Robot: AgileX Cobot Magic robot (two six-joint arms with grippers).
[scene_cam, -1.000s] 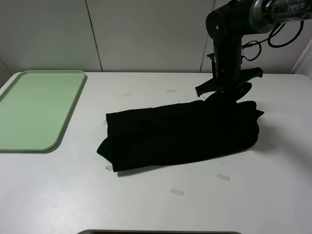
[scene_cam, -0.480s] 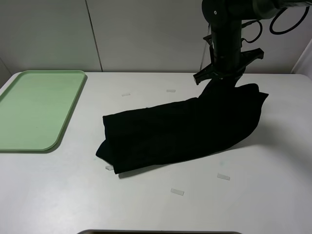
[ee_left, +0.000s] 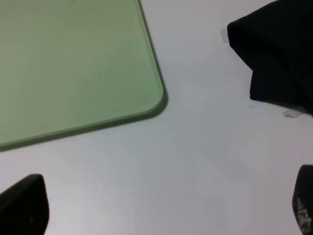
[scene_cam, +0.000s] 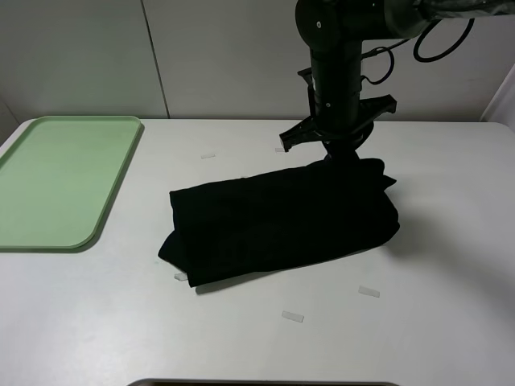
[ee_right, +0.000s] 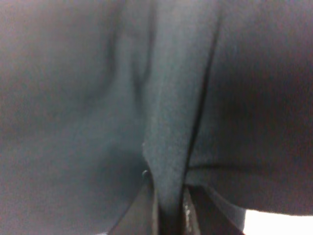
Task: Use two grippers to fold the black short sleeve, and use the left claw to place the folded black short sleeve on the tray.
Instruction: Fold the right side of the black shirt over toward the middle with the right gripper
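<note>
white worktop [scene_cam: 418,322]: the right gripper [ee_right: 168,215] clamps a fold of black cotton t-shirt [scene_cam: 273,225] below it, likely to double it over. left gripper [ee_left: 164,205] gapes wide, pale green plastic tray [ee_left: 73,63] ahead.

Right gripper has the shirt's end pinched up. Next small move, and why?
Probably carry the right gripper leftward and lower the pinched end onto the half of the black short sleeve nearer the tray. Its jaws are shut on a raised fold, while the rest lies long and flat on the table. The left gripper hangs open, holding nothing.
</note>
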